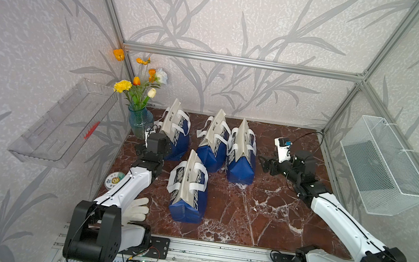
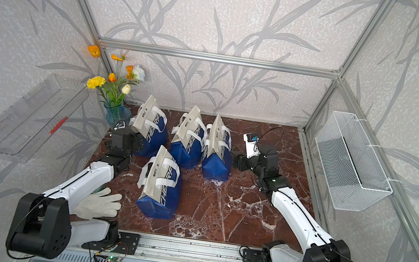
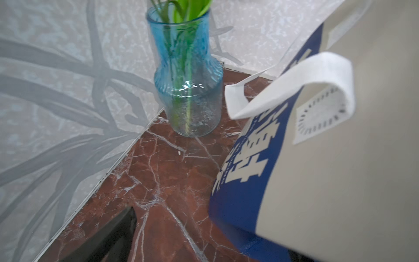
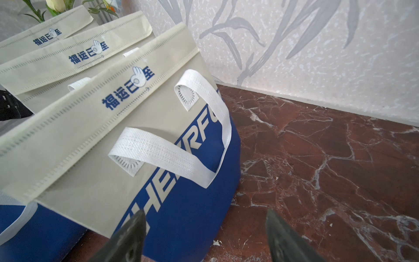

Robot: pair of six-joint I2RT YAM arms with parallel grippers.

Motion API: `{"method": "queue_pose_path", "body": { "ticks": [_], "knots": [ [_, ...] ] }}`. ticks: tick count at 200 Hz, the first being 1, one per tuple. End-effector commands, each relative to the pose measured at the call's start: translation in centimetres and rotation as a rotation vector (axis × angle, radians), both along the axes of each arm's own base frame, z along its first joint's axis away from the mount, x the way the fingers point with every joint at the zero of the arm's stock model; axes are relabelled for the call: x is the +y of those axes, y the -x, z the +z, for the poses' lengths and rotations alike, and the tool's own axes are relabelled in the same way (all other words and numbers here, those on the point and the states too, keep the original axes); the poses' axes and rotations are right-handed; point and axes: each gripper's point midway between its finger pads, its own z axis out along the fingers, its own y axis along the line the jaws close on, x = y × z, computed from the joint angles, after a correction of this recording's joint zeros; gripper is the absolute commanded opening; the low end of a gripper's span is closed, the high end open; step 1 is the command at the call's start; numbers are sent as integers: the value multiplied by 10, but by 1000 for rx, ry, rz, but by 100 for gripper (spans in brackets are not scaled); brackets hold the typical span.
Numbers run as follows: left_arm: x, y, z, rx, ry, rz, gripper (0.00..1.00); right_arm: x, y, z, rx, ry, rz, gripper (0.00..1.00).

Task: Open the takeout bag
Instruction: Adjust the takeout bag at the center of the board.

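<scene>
- Four takeout bags stand on the marble table, flaps folded shut
- Left gripper, jaws spread, empty, sits low beside the back-left bag, near the blue glass vase
- Right gripper, jaws apart, empty, faces the rightmost bag and its handle, probably lining up a pull

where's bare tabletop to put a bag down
Widest bare marble: between the front bag, the right arm and the near rail. Crowded: the back left, where the vase, back bags and left arm sit close.
</scene>
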Motion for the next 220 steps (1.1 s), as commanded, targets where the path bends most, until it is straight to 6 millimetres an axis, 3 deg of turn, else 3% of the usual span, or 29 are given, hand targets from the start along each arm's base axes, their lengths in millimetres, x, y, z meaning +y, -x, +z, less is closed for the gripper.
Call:
{"method": "queue_pose_path", "body": {
  "ticks": [1, 30, 87, 128, 164, 188, 220],
  "knots": [
    [-14, 5, 2, -78, 57, -103, 100, 9, -2, 9, -17, 20, 19, 81],
    [-51, 14, 8, -198, 102, -330, 100, 23, -2, 12, -29, 43, 43, 81],
    [-89, 29, 8, -269, 177, -539, 100, 38, -5, 16, -56, 105, 42, 81],
    [-88, 21, 31, -386, 202, -525, 96, 44, -3, 35, -128, 105, 31, 80],
    [-84, 7, 42, -446, 219, -493, 86, 48, 3, 40, -174, 130, 35, 79],
    [-74, 2, 42, -484, 236, -431, 73, 45, 6, 45, -191, 139, 19, 79],
    [-65, -1, 49, -548, 262, -373, 66, 45, 10, 55, -208, 125, 16, 78]
  ]
}}
